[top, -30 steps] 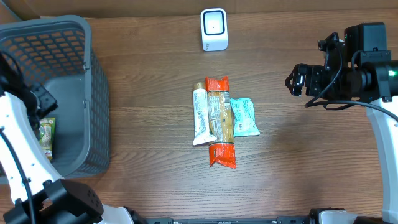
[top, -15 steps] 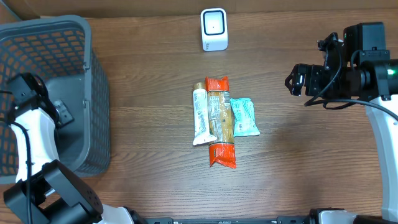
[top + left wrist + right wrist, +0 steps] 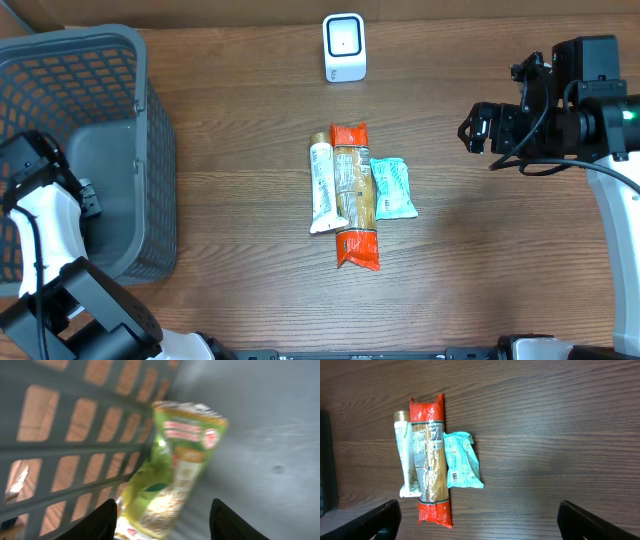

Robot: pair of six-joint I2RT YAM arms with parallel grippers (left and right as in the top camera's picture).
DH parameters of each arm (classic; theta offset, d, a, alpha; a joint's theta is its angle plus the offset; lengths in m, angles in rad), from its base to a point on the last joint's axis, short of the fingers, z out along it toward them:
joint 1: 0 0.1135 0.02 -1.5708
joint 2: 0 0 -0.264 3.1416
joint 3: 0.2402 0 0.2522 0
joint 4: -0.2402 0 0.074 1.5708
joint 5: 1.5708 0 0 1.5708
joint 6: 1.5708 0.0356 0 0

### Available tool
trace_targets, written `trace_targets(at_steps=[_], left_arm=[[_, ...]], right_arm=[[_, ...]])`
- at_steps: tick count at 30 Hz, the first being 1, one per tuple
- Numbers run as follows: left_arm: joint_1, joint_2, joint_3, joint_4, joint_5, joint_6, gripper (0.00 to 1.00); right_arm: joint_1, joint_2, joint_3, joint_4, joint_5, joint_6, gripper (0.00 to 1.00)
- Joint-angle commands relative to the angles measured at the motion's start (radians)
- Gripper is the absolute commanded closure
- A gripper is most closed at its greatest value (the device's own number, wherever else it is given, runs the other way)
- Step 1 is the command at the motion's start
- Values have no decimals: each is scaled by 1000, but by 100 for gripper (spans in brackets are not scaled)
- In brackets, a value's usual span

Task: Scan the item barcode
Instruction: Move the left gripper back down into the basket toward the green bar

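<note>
A green snack packet [image 3: 172, 467] leans against the mesh wall inside the grey basket [image 3: 150, 150]. Its lower end lies between the fingers of my left gripper [image 3: 164, 510], which is open, with a gap showing beside the right finger [image 3: 227, 520]. In the overhead view the left arm [image 3: 40, 215] covers the packet. A white scanner [image 3: 344, 47] stands at the table's far edge. My right gripper [image 3: 478, 128] hovers wide open at the right, high above the table and holding nothing.
Three items lie side by side mid-table: a white tube [image 3: 322, 188], a long red-ended pasta pack [image 3: 353, 195] and a teal packet [image 3: 392, 187]. The right wrist view shows them too, with the pasta pack [image 3: 431, 460] in the middle. Bare wood surrounds them.
My left arm has shifted inside the basket and now covers the green packet that showed on the basket floor a second ago. The right arm has not moved.
</note>
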Motion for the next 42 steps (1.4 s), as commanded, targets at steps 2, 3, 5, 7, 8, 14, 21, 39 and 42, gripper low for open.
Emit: trace_targets(at_steps=[2, 3, 5, 7, 8, 14, 21, 39, 42], left_arm=[[26, 51, -19, -2, -23, 19, 48], [28, 61, -19, -2, -23, 19, 48], [29, 84, -19, -5, -16, 19, 48], [28, 108, -19, -6, 2, 19, 50], [29, 115, -19, -8, 4, 18, 54], [28, 133, -19, -16, 2, 19, 96], [17, 69, 40, -52, -5, -23, 96], [-284, -292, 402, -170, -8, -89, 96], [-281, -293, 401, -216, -5, -200, 96]], right_arm=[[5, 2, 0, 6, 0, -1, 0], [5, 2, 0, 6, 0, -1, 0], [5, 2, 0, 6, -1, -1, 0], [5, 2, 0, 6, 0, -1, 0], [5, 2, 0, 6, 0, -1, 0], [5, 2, 0, 6, 0, -1, 0], [5, 2, 0, 6, 3, -2, 0], [5, 2, 0, 11, 10, -1, 0], [5, 2, 0, 11, 10, -1, 0]])
